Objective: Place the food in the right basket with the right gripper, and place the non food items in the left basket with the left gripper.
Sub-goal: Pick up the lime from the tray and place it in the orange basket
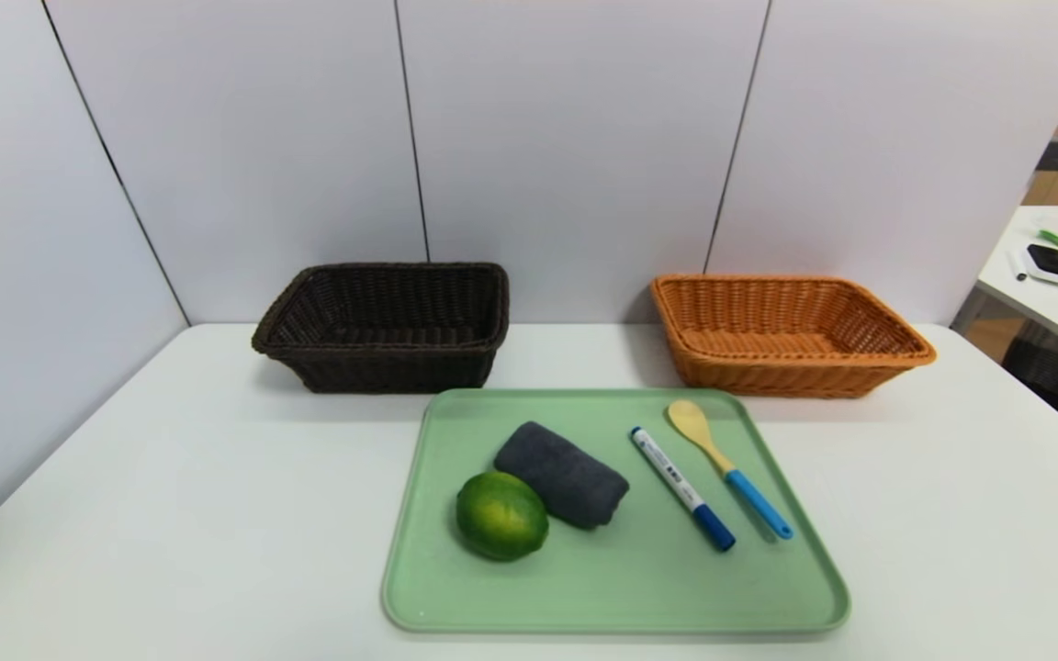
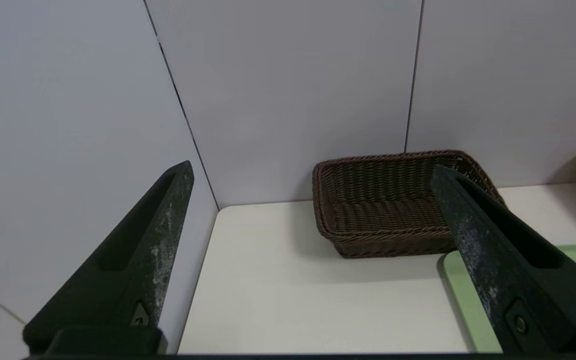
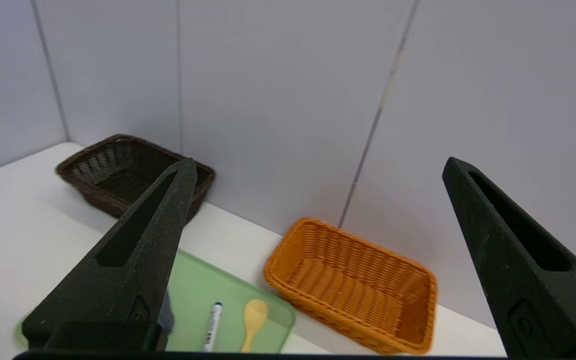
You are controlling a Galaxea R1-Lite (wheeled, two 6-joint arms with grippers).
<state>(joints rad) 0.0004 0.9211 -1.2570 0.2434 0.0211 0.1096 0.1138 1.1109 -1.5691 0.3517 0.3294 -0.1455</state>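
**Both grippers spread and empty; all items on tray**

The dark basket [image 1: 382, 326] is seen at the back left of the table [image 1: 171, 514], against the wall. The left gripper [image 2: 313, 172] is shown only in its wrist view, held above the table with the dark basket ahead of it; its fingers [image 2: 153, 235] are spread wide and nothing is held.

A green tray [image 1: 621, 588] is set at the table's front centre. On it, from left to right, are found: the lime [image 1: 500, 515], touching the rolled grey towel [image 1: 562, 474]; the marker [image 1: 681, 487], blue cap toward the front; and the spoon [image 1: 724, 466], blue handle toward the front, just beside the marker.

The orange basket [image 1: 786, 335] is placed at the back right, well apart from the dark one. The right gripper [image 3: 318, 167] is seen only in its wrist view, above the table, with fingers [image 3: 138, 250] spread wide and empty.
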